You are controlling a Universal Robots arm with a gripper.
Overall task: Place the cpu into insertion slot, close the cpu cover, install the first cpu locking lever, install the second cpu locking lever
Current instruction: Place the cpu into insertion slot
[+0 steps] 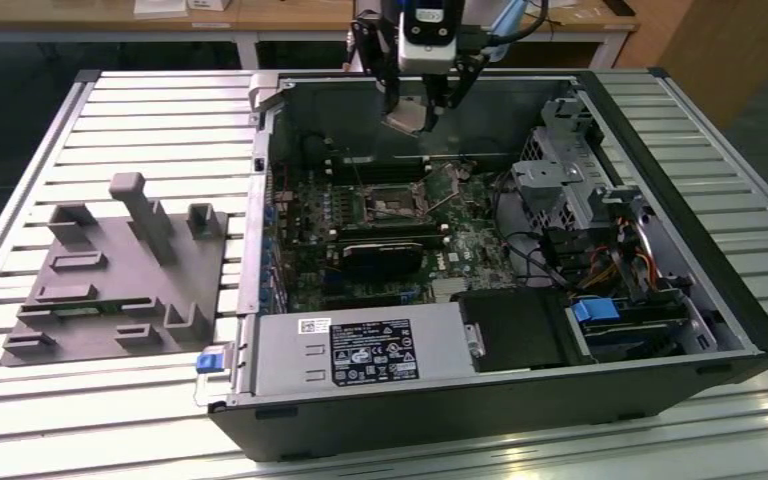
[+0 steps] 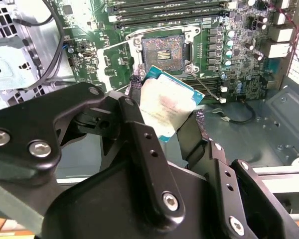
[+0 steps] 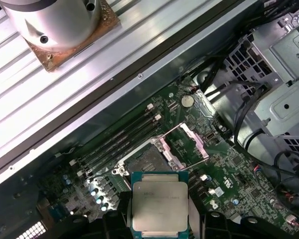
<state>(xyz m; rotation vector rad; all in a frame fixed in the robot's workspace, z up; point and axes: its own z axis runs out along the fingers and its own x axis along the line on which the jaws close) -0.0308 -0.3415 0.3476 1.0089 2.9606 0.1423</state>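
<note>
Step in hand was judged the first: placing the cpu (image 3: 159,204). The gripper (image 2: 167,113) was clamped on two opposite edges of the cpu, partly closed to its width, metal face toward the first wrist view. In the exterior view it hung high above the board (image 1: 471,245), near the case's far wall and short of the slot (image 1: 391,205). The slot lay bare, with the cover (image 3: 167,149) swung up beside it. Seating would, by judgement, call for squaring the cpu over the slot, correct corner orientation and a gentle release.
</note>
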